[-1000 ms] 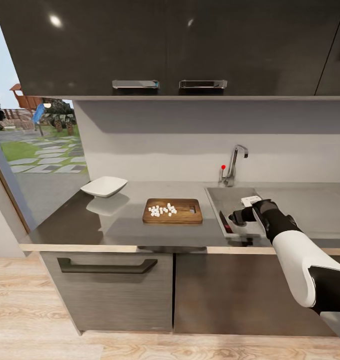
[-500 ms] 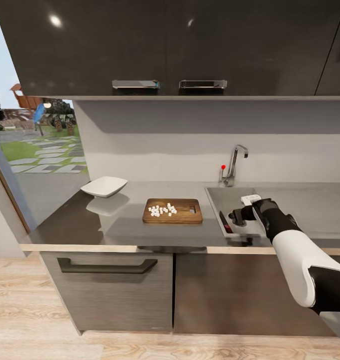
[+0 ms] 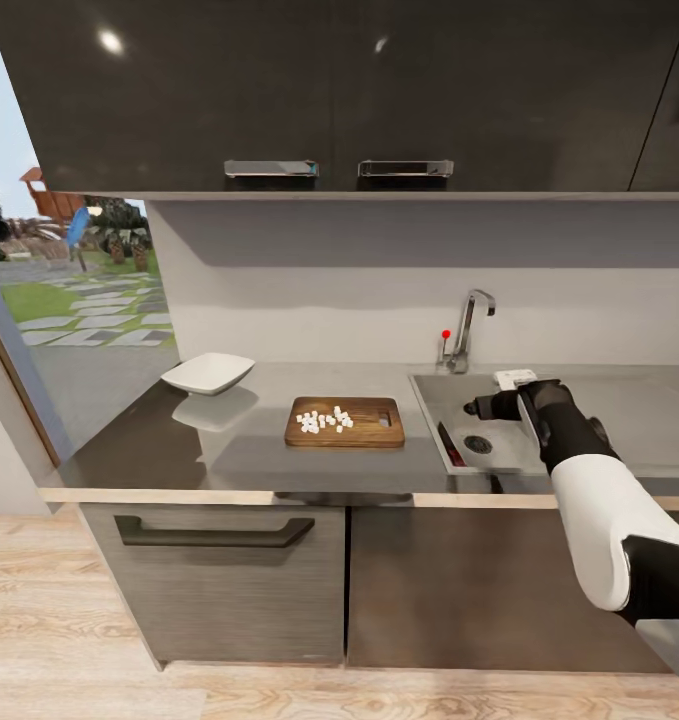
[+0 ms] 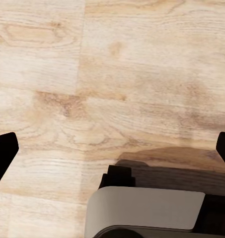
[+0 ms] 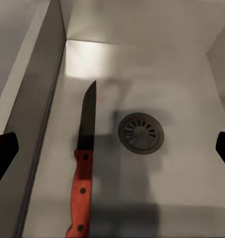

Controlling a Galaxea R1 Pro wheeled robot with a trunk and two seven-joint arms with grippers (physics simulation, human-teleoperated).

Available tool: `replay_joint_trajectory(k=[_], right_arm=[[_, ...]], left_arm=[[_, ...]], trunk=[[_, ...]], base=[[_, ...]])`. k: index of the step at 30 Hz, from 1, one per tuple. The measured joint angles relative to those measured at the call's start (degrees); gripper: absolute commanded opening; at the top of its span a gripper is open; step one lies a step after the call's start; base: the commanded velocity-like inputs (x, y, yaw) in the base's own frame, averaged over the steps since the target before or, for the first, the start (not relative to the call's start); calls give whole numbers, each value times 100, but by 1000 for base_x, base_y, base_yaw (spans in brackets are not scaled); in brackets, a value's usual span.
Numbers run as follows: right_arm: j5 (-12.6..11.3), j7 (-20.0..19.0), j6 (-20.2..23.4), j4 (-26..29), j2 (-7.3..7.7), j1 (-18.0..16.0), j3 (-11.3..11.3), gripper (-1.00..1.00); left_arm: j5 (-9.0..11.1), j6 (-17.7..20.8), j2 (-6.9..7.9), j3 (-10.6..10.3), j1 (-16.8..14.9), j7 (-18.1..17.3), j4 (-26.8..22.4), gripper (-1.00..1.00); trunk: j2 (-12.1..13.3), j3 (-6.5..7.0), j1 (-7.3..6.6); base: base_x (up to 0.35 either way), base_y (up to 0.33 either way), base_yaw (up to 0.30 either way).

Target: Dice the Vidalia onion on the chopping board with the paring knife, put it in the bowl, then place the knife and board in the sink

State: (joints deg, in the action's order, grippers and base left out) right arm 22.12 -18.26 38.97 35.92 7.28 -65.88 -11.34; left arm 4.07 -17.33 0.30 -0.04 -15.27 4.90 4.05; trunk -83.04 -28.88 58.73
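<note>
The red-handled paring knife (image 5: 82, 163) lies flat on the floor of the steel sink (image 5: 187, 79), beside the round drain (image 5: 140, 133). In the head view the knife (image 3: 449, 447) rests along the basin's left wall. My right gripper (image 3: 471, 408) hovers above the sink (image 3: 429, 393), open and holding nothing; its dark fingertips (image 5: 3, 153) stand wide apart. Left of the sink, the wooden chopping board (image 3: 374, 432) carries the diced Vidalia onion (image 3: 323, 420). The white bowl (image 3: 208, 372) stands further left on the countertop (image 3: 229, 455). My left gripper (image 4: 112, 148) is open over the wood floor.
The chrome tap (image 3: 466, 325) with its red knob rises behind the sink. Dark upper cabinets (image 3: 339, 90) hang overhead. Glass doors (image 3: 39, 300) bound the counter's left end. My own base (image 4: 147, 208) sits under the left gripper.
My right gripper has risen and drawn back from the knife, uncovering the drain. The knife, board, onion and bowl have stayed put.
</note>
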Motion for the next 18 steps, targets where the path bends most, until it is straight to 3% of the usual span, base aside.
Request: replay_joint_trajectory(k=[7, 12, 18], right_arm=[[-5, -3, 105, 12, 4, 0, -174, 100], [-10, -4, 141, 8, 18, 2, -254, 100], [-28, 15, 153, 5, 17, 3, -797, 100]], left_arm=[[0, 0, 5, 0, 0, 0, 0, 100], [0, -2, 6, 0, -1, 2, 1, 100], [0, -2, 12, 0, -1, 3, 2, 100]], trunk=[[0, 0, 0], [0, 0, 0], [1, 0, 0]], base=[[0, 2, 0], [0, 174, 0], [-2, 269, 0]])
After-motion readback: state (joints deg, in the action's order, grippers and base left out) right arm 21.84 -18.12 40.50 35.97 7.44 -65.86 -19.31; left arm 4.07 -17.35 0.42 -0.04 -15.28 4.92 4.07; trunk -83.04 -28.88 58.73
